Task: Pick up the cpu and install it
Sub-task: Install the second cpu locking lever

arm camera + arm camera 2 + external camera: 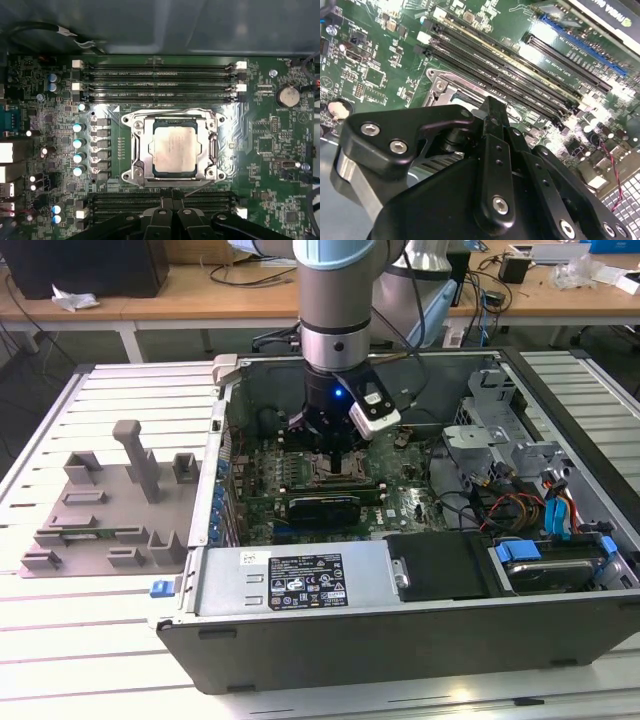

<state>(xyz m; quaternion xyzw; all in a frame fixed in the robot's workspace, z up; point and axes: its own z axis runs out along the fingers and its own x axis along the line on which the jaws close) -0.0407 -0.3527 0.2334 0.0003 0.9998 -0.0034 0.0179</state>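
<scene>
The cpu, a flat square chip with a silver-grey top, lies flat inside the metal-framed socket on the green motherboard, in the first wrist view. My gripper hangs just above the socket's edge, beside the cpu, with its black fingers shut together and nothing between them. In the exterior view the gripper reaches down into the open computer case, right over the socket. In the second wrist view the gripper covers most of the socket, and the cpu is mostly hidden.
Memory slots run along both sides of the socket. A black expansion card and the power supply sit nearer the case front. Cables and drive cages fill the exterior view's right. A grey fixture tray lies outside, left.
</scene>
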